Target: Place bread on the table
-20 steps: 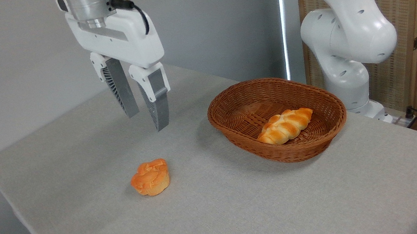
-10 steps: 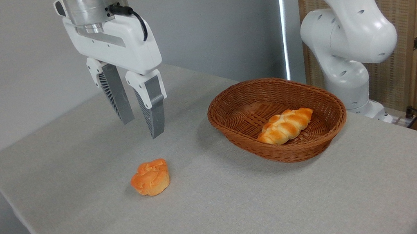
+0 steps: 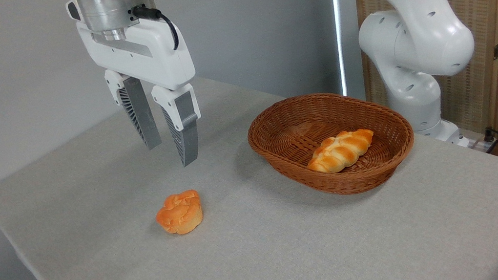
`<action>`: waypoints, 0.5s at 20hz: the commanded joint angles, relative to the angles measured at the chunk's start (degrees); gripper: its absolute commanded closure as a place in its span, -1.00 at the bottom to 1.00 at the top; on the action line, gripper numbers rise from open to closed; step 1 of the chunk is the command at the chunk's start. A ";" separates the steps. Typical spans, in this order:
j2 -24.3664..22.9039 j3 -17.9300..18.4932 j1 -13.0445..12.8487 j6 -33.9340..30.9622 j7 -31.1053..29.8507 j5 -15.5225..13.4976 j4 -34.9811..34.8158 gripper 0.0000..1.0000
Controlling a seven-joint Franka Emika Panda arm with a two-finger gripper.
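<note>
While one bun sits on the grey cloth-textured bench, w/ one plaited loaf in one oval wicker basket to its right, the pincer hangs above the bun, clear of it, fingers fully apart, empty. Grey wall behind; wood-framed woven panel at right, by the arm's base.

no readable text, label, brand, number or sign shows anywhere in the camera view.
</note>
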 commanded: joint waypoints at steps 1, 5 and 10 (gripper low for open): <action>-1.55 -0.63 0.60 0.72 -0.03 0.82 -1.36 -1.00; -1.55 -0.98 0.95 0.64 0.06 0.82 -1.45 -1.00; -1.64 -5.03 5.09 0.64 -0.12 0.82 -1.71 -1.00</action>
